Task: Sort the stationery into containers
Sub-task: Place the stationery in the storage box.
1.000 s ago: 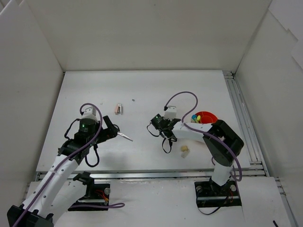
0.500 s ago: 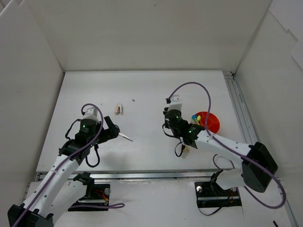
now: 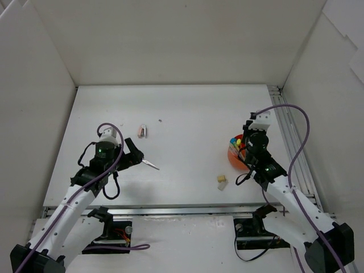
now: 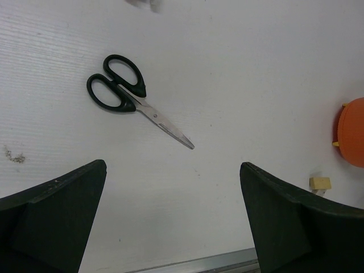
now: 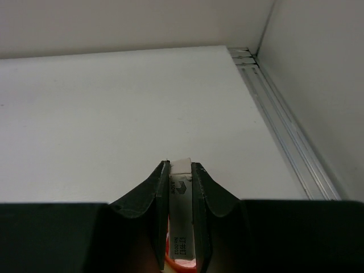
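Observation:
The round orange-red pot [image 3: 232,152] stands at the right with coloured highlighter tips in it; its rim shows in the left wrist view [image 4: 351,132] and under my right fingers [image 5: 182,267]. My right gripper [image 5: 181,165] is shut on a small white printed box [image 5: 181,199] and holds it over the pot [image 3: 245,149]. My left gripper [image 4: 173,168] is open and empty above the table [image 3: 136,156]. Black-handled scissors [image 4: 133,99] lie just beyond it. A beige eraser [image 3: 222,181] lies left of the pot. A pinkish clip [image 3: 143,131] lies farther back.
White walls close in the table on three sides. A metal rail [image 3: 290,142] runs along the right edge, close to the pot, and another along the near edge [image 4: 227,259].
My right arm has swung from the middle of the table to the right and now hangs over the pot. My left arm has hardly moved.

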Robot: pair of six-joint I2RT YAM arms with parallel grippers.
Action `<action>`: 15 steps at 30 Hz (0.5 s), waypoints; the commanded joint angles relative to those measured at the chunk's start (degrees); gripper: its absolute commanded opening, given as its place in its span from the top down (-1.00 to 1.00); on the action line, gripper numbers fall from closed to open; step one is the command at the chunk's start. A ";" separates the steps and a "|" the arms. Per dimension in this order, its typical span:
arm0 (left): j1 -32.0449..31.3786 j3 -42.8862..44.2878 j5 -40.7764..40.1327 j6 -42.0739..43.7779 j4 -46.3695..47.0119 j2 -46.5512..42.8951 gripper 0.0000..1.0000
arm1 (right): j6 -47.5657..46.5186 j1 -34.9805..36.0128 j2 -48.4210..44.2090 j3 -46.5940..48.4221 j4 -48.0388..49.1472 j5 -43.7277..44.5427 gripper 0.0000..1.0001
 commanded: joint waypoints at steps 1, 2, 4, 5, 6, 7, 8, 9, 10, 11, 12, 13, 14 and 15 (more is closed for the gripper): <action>0.51 1.41 1.48 1.21 3.85 1.32 -0.99 | 0.25 -4.93 0.34 -0.30 2.54 2.01 1.00; 0.51 1.59 1.57 1.30 3.94 1.41 -0.99 | 4.69 -6.43 0.61 0.05 -1.13 2.28 1.00; 0.51 1.68 1.57 1.73 3.68 1.33 -0.99 | 8.41 -9.15 0.52 0.85 -4.83 4.20 1.00; 0.51 1.59 1.40 1.82 3.76 1.24 -0.99 | 11.56 -9.95 0.18 0.94 -8.07 4.73 1.00; 0.51 1.68 1.31 1.91 3.76 1.33 -0.99 | 12.72 -10.83 0.00 1.02 -9.67 5.26 1.00; 0.51 1.59 1.40 2.17 3.68 1.33 -0.99 | 14.12 -12.49 -0.18 1.20 -11.43 5.61 1.00; 0.51 1.76 1.48 2.18 3.68 1.41 -0.99 | 16.83 -13.21 -0.01 1.98 -14.93 5.88 1.00; 0.51 1.77 1.57 2.35 3.76 1.50 -0.99 | 18.17 -14.00 0.08 2.51 -16.88 6.32 1.00; 0.51 1.77 1.57 2.44 3.68 1.59 -0.99 | 19.05 -15.22 0.78 2.95 -18.55 6.50 1.00; 0.51 1.77 1.75 2.53 3.68 1.76 -0.99 | 21.15 -15.50 1.13 3.57 -21.44 6.41 1.00; 0.51 1.77 1.75 2.61 3.68 1.85 -0.99 | 21.86 -15.50 1.57 3.57 -22.25 6.23 1.00; 0.51 1.68 1.75 2.62 3.68 1.94 -0.99 | 22.31 -15.85 2.01 3.31 -22.52 5.19 1.00; 0.51 1.77 1.75 2.62 3.68 2.03 -0.99 | 23.53 -15.94 2.28 2.87 -22.70 4.48 1.00; 0.51 1.77 1.75 2.62 3.68 2.12 -0.99 | 24.15 -16.03 2.45 2.70 -22.61 3.61 1.00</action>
